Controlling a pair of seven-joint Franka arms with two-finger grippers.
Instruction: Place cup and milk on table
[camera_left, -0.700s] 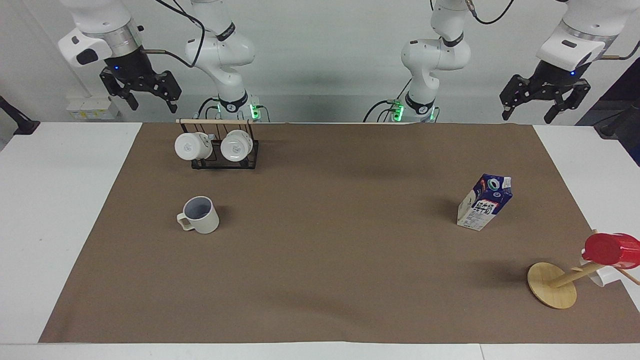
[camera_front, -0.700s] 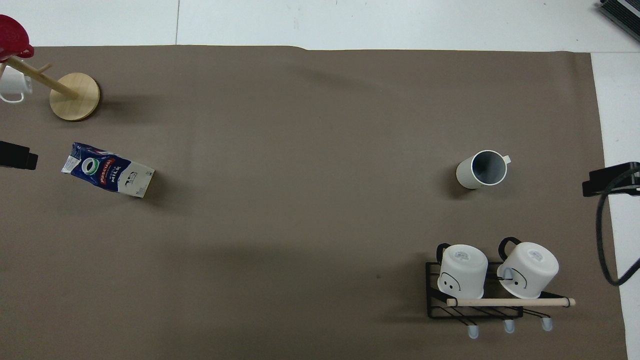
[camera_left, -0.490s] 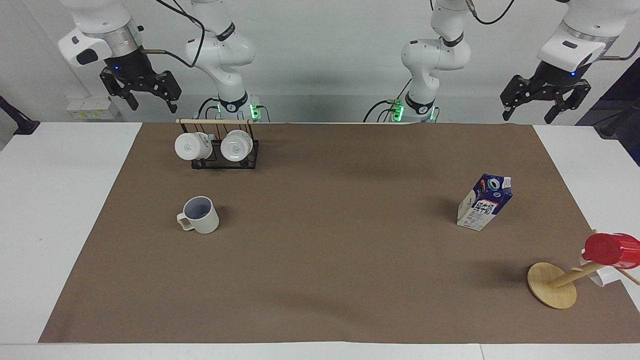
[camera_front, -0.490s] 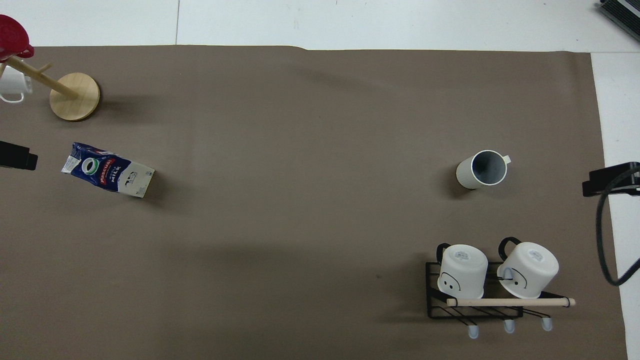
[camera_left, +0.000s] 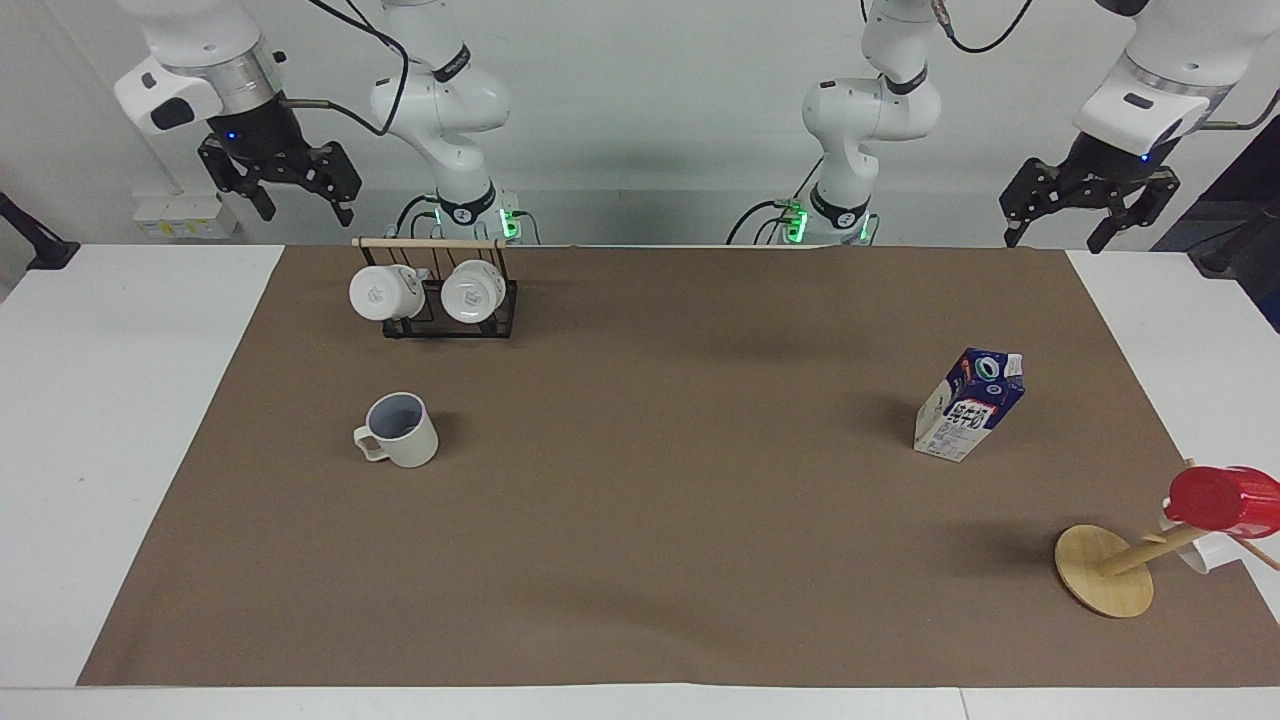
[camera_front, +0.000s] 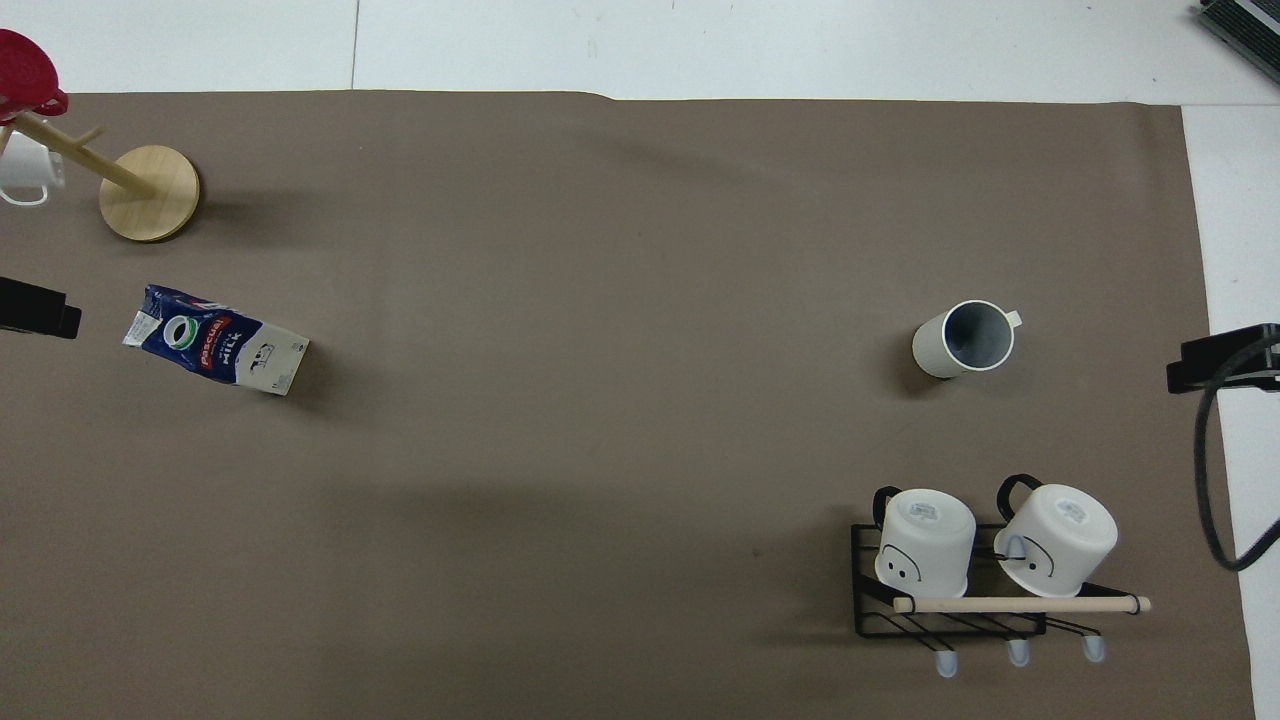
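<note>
Both end effectors (camera_left: 1061, 213) (camera_left: 307, 192) agape (nothing held)

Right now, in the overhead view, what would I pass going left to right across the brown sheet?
Red cup on the wooden stand, milk, cup. The rack with two white mugs overlaps the cup's span, so I leave it out.
</note>
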